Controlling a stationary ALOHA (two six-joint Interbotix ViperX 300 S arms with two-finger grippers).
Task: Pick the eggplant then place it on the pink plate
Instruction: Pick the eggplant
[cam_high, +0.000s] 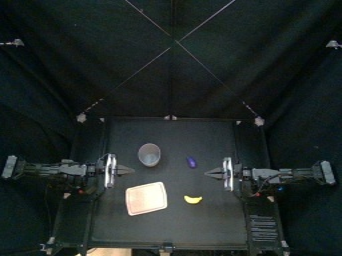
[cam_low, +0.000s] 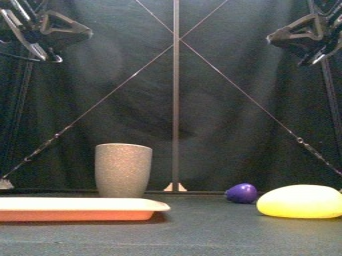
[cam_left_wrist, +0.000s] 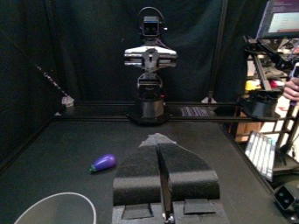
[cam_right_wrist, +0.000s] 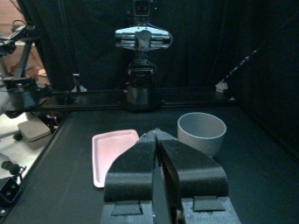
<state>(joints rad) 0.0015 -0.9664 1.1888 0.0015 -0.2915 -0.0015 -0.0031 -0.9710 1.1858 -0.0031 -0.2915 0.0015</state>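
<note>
The small purple eggplant (cam_high: 191, 161) lies on the table right of the middle, beside the grey speckled cup (cam_high: 150, 153). In the front view the eggplant (cam_low: 242, 193) sits behind a yellow toy (cam_low: 301, 201). The pink plate (cam_high: 147, 198) lies flat toward the front left, with nothing on it. My left gripper (cam_high: 120, 172) hovers at the left, jaws shut and empty. Its wrist view shows the eggplant (cam_left_wrist: 104, 162) ahead on the table. My right gripper (cam_high: 215, 174) hovers at the right, also shut and empty, a little to the right of the eggplant and above it.
The yellow toy (cam_high: 194, 198) lies to the right of the plate near the front. The grey cup (cam_low: 123, 168) stands upright behind the plate (cam_low: 80, 208). In the front view, both grippers (cam_low: 74, 28) (cam_low: 281, 36) hang high above the table.
</note>
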